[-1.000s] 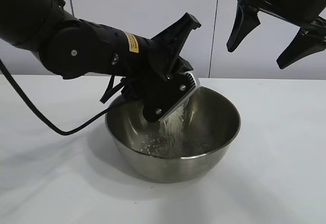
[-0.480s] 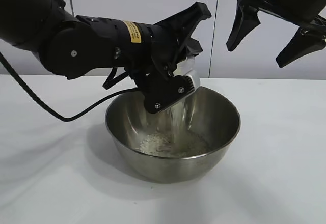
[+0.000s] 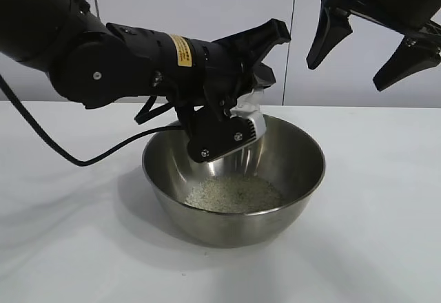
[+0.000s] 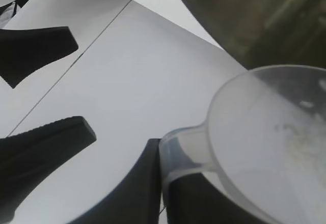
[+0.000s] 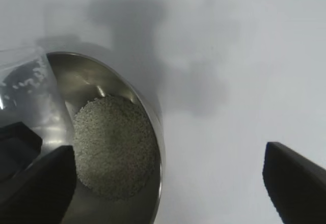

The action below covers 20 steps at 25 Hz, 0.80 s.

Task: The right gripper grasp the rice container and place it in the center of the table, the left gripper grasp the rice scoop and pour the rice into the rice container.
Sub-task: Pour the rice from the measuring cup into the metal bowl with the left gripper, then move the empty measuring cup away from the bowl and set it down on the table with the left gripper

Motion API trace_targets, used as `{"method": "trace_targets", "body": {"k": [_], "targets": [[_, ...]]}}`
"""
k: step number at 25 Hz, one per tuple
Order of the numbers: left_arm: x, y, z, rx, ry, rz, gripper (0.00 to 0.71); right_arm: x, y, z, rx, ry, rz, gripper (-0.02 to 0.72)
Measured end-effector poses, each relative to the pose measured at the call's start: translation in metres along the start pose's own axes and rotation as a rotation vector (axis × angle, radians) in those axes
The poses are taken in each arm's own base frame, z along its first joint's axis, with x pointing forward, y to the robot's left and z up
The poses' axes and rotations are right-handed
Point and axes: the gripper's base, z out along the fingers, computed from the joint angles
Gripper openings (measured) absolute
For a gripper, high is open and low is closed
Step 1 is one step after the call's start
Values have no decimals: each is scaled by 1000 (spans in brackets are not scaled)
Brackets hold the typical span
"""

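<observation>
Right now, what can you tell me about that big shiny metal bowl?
The rice container is a large round bowl of what looks like polished steel, with a thin rim. It sits upright on the white table. A flat heap of rice covers its bottom. The left gripper holds the clear rice scoop tipped over its opening; whether they touch the bowl cannot be told. The right gripper hangs open above, apart from it.
</observation>
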Motion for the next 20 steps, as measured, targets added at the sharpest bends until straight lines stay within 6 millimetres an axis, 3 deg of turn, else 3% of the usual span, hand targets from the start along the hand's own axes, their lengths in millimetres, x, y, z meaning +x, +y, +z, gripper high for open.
{"method": "trace_targets", "body": {"k": [4, 7, 14, 20], "targets": [[-16, -8, -14, -39, 43, -252, 3, 0, 0, 0, 0, 1, 0, 683], [-17, -5, -22, -110, 154, -461, 3, 0, 0, 0, -2, 1, 1, 683], [12, -4, -36, -299, 486, -961, 3, 0, 1, 0, -11, -1, 9, 683], [33, -6, -53, -421, 660, -1421, 3, 0, 1, 0, -12, -1, 10, 683]]}}
